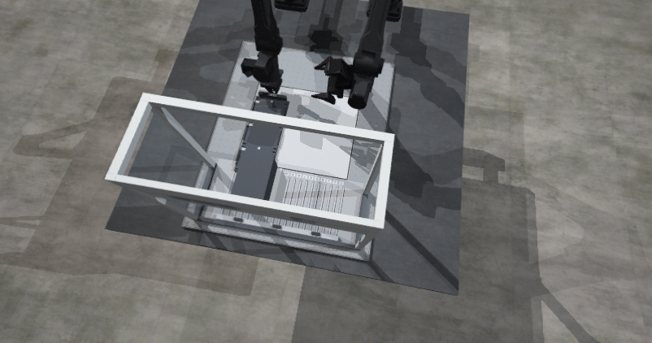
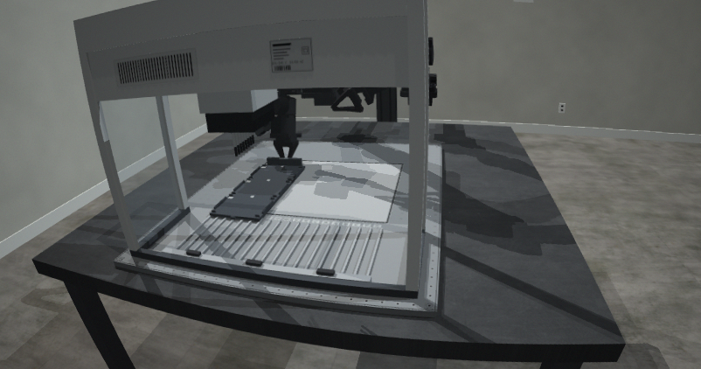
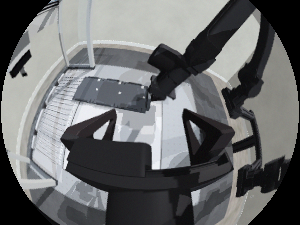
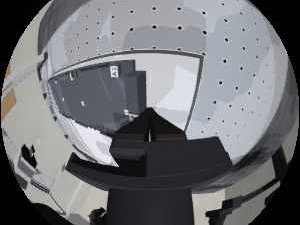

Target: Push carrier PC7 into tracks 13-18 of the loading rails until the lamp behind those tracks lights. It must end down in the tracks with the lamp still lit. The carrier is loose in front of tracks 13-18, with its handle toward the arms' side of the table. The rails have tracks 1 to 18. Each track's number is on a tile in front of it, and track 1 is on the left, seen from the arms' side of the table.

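Carrier PC7 (image 1: 255,162) (image 2: 257,190) (image 3: 112,93) (image 4: 90,94) is a long dark plate lying in front of tracks 13-18, its leading end at the near ends of the rails (image 2: 294,239). Its raised handle (image 1: 272,96) (image 2: 284,161) faces the arms. My right gripper (image 1: 272,89) (image 2: 286,156) (image 4: 149,111) is shut and empty, pointing down close by the handle on its arms' side; I cannot tell if they touch. My left gripper (image 1: 319,80) (image 3: 149,112) is open and empty, above the deck away from the carrier. A small dark block (image 2: 193,252) behind tracks 13-18 shows no light.
A white frame (image 1: 267,119) with clear side panels stands around and over the rails. A pipetting head (image 2: 235,114) hangs under its top, above the carrier's side. Two more dark blocks sit along the back rail. A white panel (image 2: 350,190) lies beside the carrier.
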